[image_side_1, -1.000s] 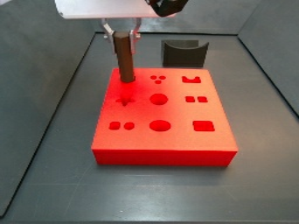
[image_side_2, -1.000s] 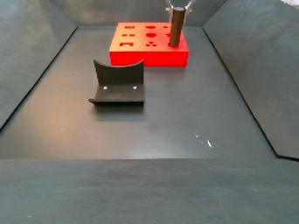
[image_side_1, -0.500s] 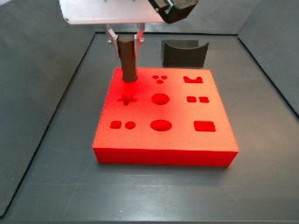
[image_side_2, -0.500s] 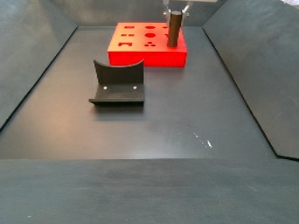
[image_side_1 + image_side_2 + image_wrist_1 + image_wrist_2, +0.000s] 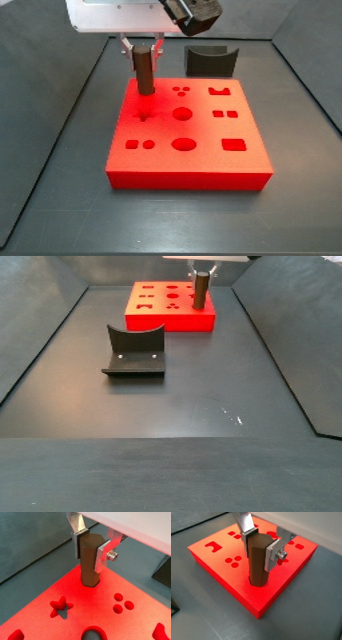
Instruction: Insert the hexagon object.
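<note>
The hexagon object (image 5: 142, 80) is a dark brown peg standing upright with its lower end in a hole at the far left corner of the red block (image 5: 201, 165). My gripper (image 5: 143, 55) is right above it, shut on its upper part. In both wrist views the silver fingers press its two sides: gripper (image 5: 91, 549), peg (image 5: 89, 569); gripper (image 5: 261, 547), peg (image 5: 258, 569). A side view shows the peg (image 5: 201, 294) at the block's (image 5: 160, 320) right end, under the gripper (image 5: 201, 274).
The dark grey curved holder (image 5: 210, 60) stands behind the block, well apart from it in a side view (image 5: 134, 351). The block's top has several other shaped holes, a star (image 5: 60, 607) nearest the peg. Dark walls (image 5: 54, 130) slope up around the floor.
The gripper has moved down with the peg, and less of the peg shows above the block. The block and holder have not moved.
</note>
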Robot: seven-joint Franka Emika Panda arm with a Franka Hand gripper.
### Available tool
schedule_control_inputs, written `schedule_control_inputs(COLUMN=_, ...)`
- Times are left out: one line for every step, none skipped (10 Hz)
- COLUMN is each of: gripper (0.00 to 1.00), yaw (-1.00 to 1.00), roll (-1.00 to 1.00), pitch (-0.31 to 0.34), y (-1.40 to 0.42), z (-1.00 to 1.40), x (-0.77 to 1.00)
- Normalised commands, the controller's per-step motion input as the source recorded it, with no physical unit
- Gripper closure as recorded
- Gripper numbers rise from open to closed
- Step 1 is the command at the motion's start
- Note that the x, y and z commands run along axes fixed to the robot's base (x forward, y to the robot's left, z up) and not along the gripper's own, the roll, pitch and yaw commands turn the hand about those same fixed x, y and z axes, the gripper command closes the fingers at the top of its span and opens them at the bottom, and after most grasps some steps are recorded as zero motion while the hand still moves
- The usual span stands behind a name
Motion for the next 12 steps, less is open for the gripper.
schedule_control_inputs(gripper=1.00, yaw=-0.06, roll=0.16, pitch=-0.064, y=0.00, z=-0.99, x=0.00)
schedule_control_inputs(gripper=1.00, yaw=-0.05, roll=0.19, pitch=-0.064, y=-0.01, z=-0.94, x=0.00)
schedule_control_inputs(gripper=1.00, yaw=-0.04, roll=0.16, pitch=-0.077, y=-0.01, z=-0.92, x=0.00)
schedule_control_inputs(gripper=1.00, yaw=0.00, roll=0.09, pitch=-0.139, y=0.00, z=-0.89, x=0.00)
schedule_control_inputs(gripper=1.00, yaw=0.00, roll=0.03, pitch=-0.187, y=0.00, z=-0.88, x=0.00)
schedule_control_inputs(gripper=1.00, yaw=0.00, roll=0.03, pitch=-0.221, y=-0.01, z=-0.81, x=0.00)
schedule_control_inputs(gripper=1.00, yaw=0.06, roll=0.24, pitch=-0.086, y=-0.29, z=-0.33, x=0.03)
schedule_control_inputs(gripper=1.00, yaw=0.04, roll=0.25, pitch=-0.001, y=-0.22, z=-0.42, x=0.10)
schedule_control_inputs(gripper=1.00, yaw=0.14, roll=0.06, pitch=-0.064, y=-0.06, z=-0.59, x=0.00)
schedule_control_inputs(gripper=1.00, yaw=0.02, roll=0.00, pitch=0.269, y=0.00, z=-0.68, x=0.09)
schedule_control_inputs(gripper=1.00, yaw=0.00, roll=0.00, pitch=0.326, y=0.00, z=-0.57, x=0.19)
schedule_control_inputs(gripper=1.00, yaw=0.00, roll=0.00, pitch=0.321, y=0.00, z=-0.58, x=0.18)
